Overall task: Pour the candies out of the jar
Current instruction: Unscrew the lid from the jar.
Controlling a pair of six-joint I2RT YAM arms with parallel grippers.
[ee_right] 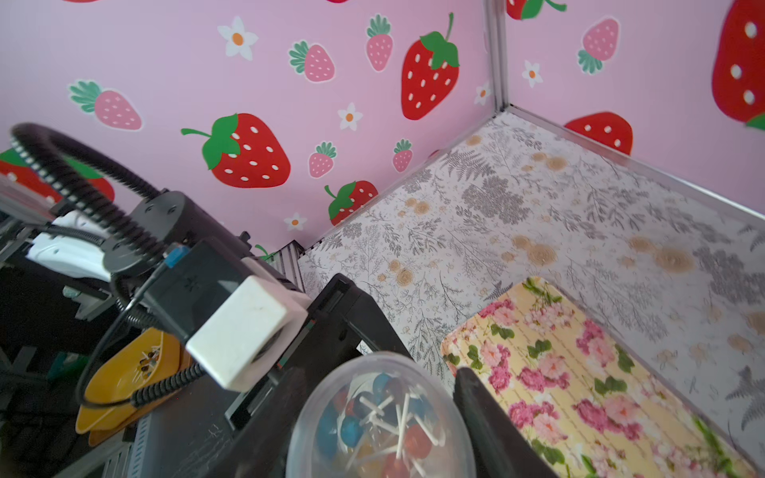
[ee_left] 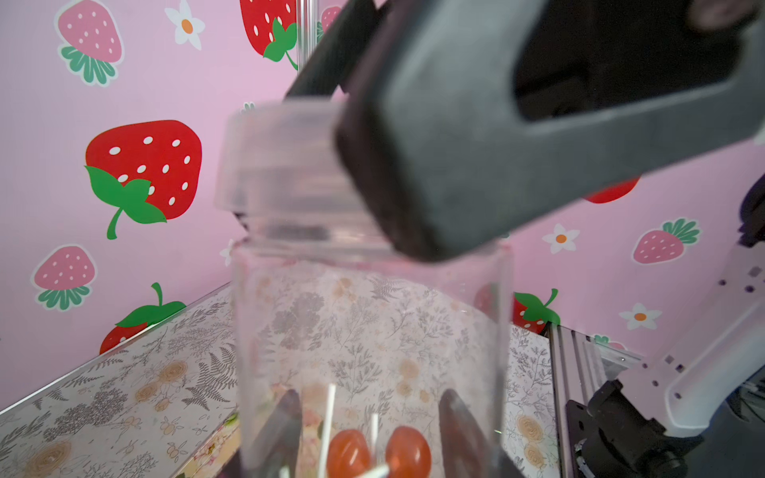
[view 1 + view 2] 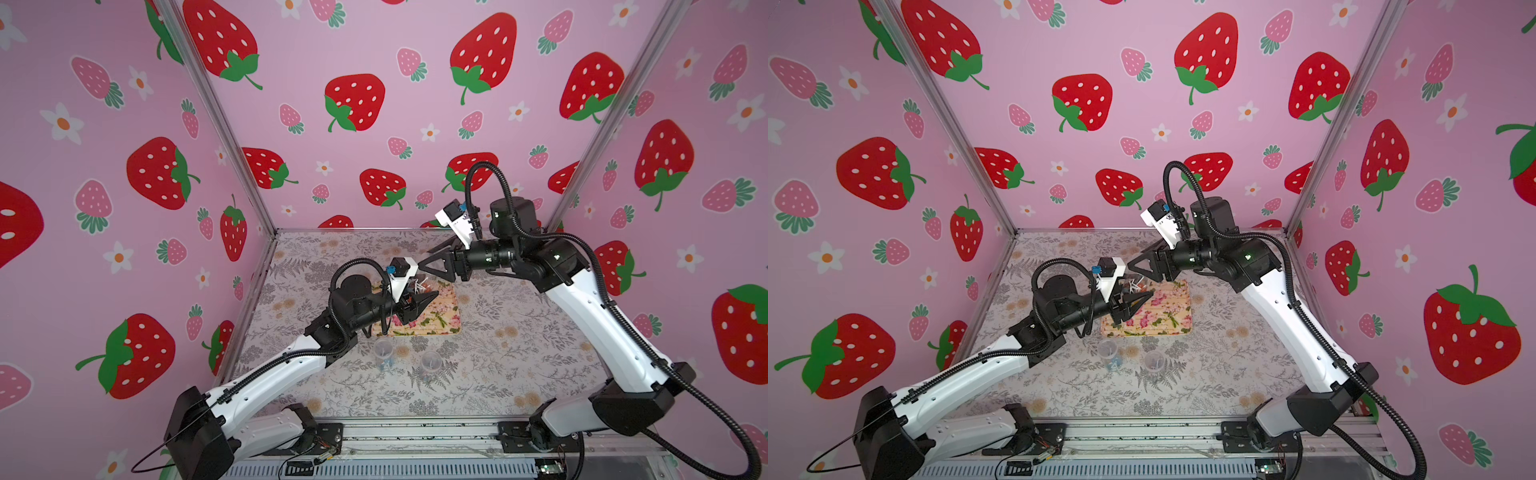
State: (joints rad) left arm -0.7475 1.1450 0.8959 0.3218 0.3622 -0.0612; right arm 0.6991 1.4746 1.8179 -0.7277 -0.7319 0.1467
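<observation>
While left jaws clamp the jar of candies above the tray's 11 o'clock corner and right jaws straddle its lid, part-open, contact unclear, a skewed twist may wrench the jar loose.

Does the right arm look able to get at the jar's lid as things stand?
Probably yes. The right end effector sits at the lid with its jaws straddling it, and nothing stands between them. The left end effector holds the jar by its body, leaving the top free.
</observation>
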